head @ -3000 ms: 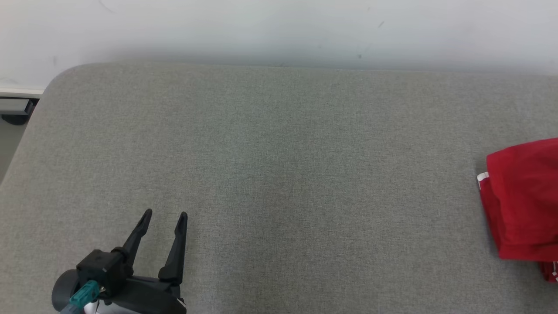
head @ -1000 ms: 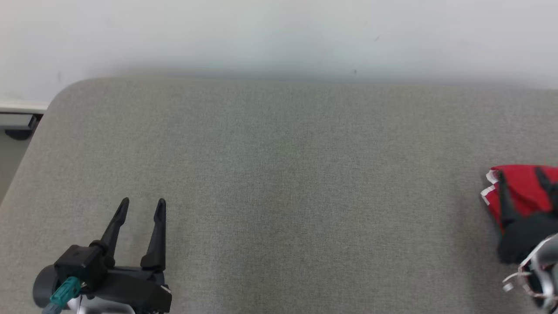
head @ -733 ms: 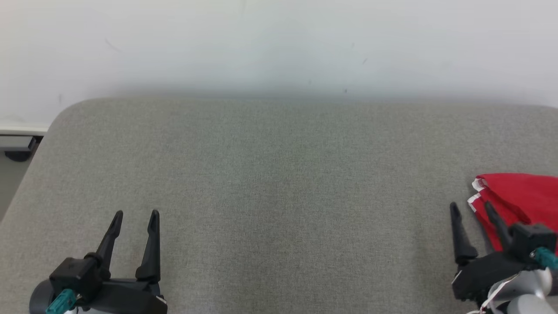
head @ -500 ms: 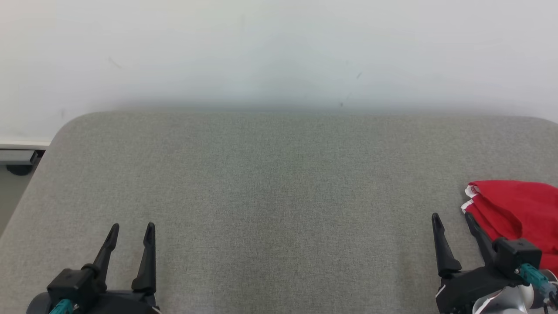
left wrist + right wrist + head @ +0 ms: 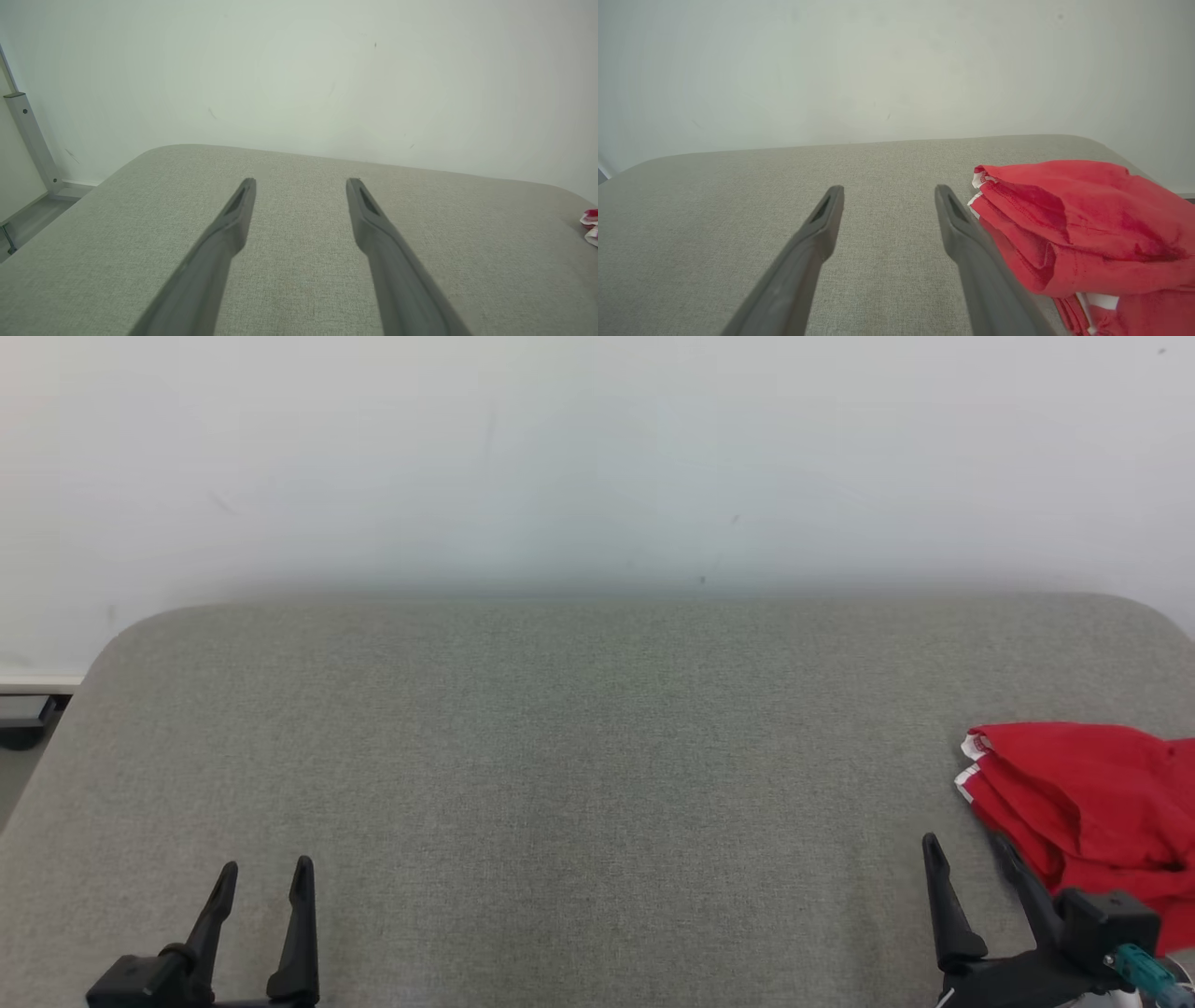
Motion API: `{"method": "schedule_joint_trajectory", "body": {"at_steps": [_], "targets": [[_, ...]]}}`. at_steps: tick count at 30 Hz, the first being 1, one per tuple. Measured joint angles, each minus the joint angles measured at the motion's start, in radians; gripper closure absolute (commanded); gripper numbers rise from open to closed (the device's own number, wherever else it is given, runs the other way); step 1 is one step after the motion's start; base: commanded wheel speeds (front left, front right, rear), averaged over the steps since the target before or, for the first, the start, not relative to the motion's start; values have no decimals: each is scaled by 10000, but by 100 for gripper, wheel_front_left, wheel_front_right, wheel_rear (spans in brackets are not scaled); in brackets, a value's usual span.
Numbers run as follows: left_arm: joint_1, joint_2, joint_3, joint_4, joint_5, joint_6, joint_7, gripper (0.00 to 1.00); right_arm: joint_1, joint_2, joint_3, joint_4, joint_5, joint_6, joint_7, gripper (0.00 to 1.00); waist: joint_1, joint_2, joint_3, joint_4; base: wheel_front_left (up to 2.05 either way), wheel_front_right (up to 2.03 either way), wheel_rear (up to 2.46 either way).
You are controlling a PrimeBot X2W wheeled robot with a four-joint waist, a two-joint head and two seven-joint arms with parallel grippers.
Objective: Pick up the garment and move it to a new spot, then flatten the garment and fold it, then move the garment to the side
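Though near pad (image 5: 597, 784) edge, garment (image 5: 1083, 803) loose

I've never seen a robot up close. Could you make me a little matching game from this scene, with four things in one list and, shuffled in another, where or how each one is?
Things:
1. garment
2. left gripper
3. right gripper
4. wall

Descriptions:
A. pale, behind the grey padded top
B. fingers apart, close beside the garment
C. red, lying at the right end of the grey padded top
D. fingers apart, over bare padding, far from the garment

Pairs: 1-C, 2-D, 3-B, 4-A.
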Motion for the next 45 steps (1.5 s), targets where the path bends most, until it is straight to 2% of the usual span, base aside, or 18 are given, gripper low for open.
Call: {"method": "schedule_joint_trajectory", "body": {"at_steps": [11, 13, 20, 42, 43, 45], "targets": [[119, -46, 167, 48, 272, 102, -54, 0, 250, 4, -69, -272, 73, -4, 92, 0, 1, 0, -20, -149, 0, 0, 0], [151, -230, 391, 79, 215, 105, -54, 0, 250, 4, -69, -311, 113, -4, 104, 0, 2, 1, -18, -155, 0, 0, 0], [384, -255, 393, -111, -105, 102, -86, 0, 249, 2, -27, -384, 113, -4, 192, 0, 1, 1, 20, -184, 0, 0, 0], [489, -257, 470, -209, -159, 102, -69, 0, 231, -2, -13, -443, 236, -4, 370, 0, 1, 0, 168, -176, 0, 0, 0], [489, -257, 472, -209, -157, 102, -69, 100, 229, -2, -13, -443, 242, -4, 370, 100, 1, 1, 172, -174, 0, 0, 0], [546, -349, 410, -12, -159, 100, -71, 100, 282, 52, 25, -242, 240, -4, 366, 100, 1, 0, 173, -174, 0, 0, 0]]}}
